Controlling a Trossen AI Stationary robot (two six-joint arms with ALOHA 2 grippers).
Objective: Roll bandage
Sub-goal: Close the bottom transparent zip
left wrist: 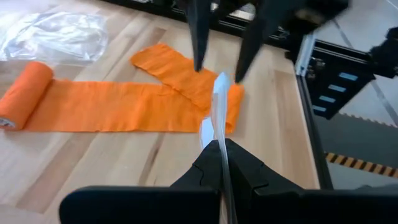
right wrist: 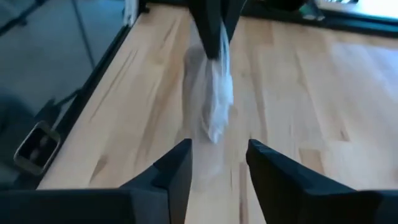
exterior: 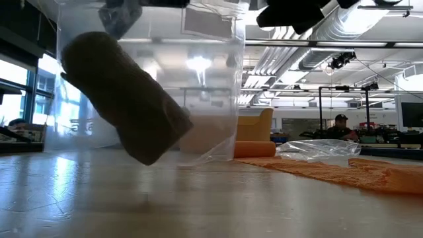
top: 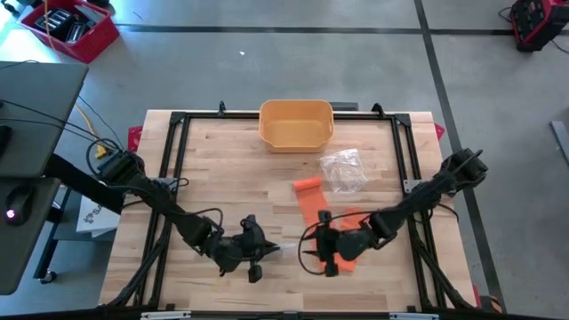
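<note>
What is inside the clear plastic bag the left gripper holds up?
In the low view the clear bag holds a dark roll, tilted. The left gripper is pinching its edge. The roll's material cannot be told.

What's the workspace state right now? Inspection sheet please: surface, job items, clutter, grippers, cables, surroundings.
Surface: wooden table, black frame around it.
Job's things: orange bandage mostly unrolled flat, one end rolled; clear plastic bag hangs between the arms.
Clutter: crumpled plastic wrapper; yellow bin at the far edge.
Grippers: left gripper shut on the clear plastic bag; right gripper open, facing the bag, not gripping it.
Cables: yellow and black leads off the table's left side.
Surroundings: red crate on the floor; a person far behind the table.
</note>
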